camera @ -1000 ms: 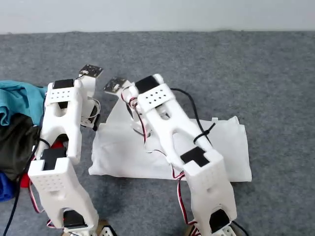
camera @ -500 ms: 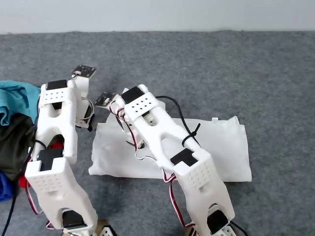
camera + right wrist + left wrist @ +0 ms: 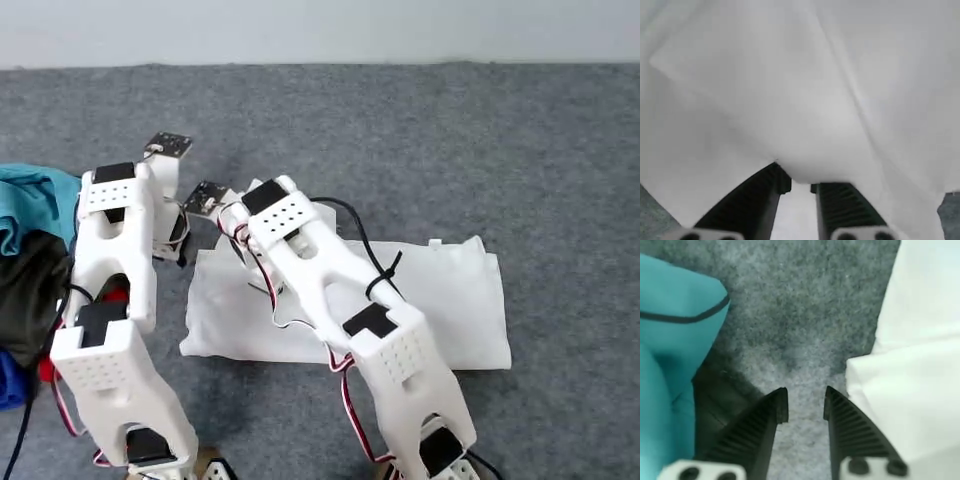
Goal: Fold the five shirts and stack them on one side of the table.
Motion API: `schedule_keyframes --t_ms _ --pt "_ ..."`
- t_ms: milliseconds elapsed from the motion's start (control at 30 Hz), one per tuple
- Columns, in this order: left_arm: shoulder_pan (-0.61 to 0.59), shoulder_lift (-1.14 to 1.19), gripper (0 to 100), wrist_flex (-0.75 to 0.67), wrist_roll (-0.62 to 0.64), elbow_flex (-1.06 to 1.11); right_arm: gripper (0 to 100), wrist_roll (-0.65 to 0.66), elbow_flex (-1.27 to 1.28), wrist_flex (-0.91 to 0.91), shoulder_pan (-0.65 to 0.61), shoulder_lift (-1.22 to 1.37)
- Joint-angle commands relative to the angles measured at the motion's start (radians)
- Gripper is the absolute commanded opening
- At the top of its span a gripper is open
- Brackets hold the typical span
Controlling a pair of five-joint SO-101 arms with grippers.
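The left end effector (image 3: 805,402) is held open, with a narrow gap between its 2 jaws and nothing in that gap. It is poised low over a bare strip of the grey bench (image 3: 790,315). On 1 side of that strip the teal shirt (image 3: 670,340) is seen, with the black shirt (image 3: 715,400) just beside it. On the other side lies the edge of the white shirt (image 3: 920,365), which is not touched by either jaw.

The right end effector (image 3: 799,185) is closed on a fold of the white shirt, and the cloth is bunched up over its tips. More of the same shirt is spread beneath it.

From the high view, the white shirt is seen lying flat near the middle of the bench, partly folded into a broad rectangle. The right arm (image 3: 320,260) is stretched across its left half. The left arm (image 3: 115,250) is placed just beside the shirt's left edge. The teal and black shirts are heaped at the far left edge of the bench. A red cloth (image 3: 48,368) and a blue cloth (image 3: 8,375) are tucked below them, close against the left arm.
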Motion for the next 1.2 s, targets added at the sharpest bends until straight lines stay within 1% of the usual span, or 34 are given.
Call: schedule_keyframes --t_ms 0,200,433,600,733,1033,1167 --pt "0.003 -0.046 13 -0.011 0.008 -0.012 4.4 -0.009 -0.012 -0.008 -0.022 0.021" --pt "0.003 -0.044 13 -0.011 0.008 -0.012 4.3 -0.003 -0.018 0.053 -0.016 0.024" --pt "0.003 -0.044 13 -0.011 0.008 -0.012 4.3 -0.002 -0.018 0.128 0.042 -0.108" --pt "0.003 -0.044 13 -0.011 0.008 -0.012 4.3 -0.002 -0.012 0.189 0.042 -0.170" --pt "0.003 -0.044 13 -0.011 0.008 -0.012 4.3 -0.002 -0.011 0.223 0.028 -0.168" --pt "0.003 -0.044 13 -0.011 0.008 -0.012 4.3 -0.002 -0.011 0.217 0.027 -0.068" --pt "0.003 -0.044 13 -0.011 0.008 -0.012 4.3 -0.002 -0.017 0.219 0.027 -0.073"
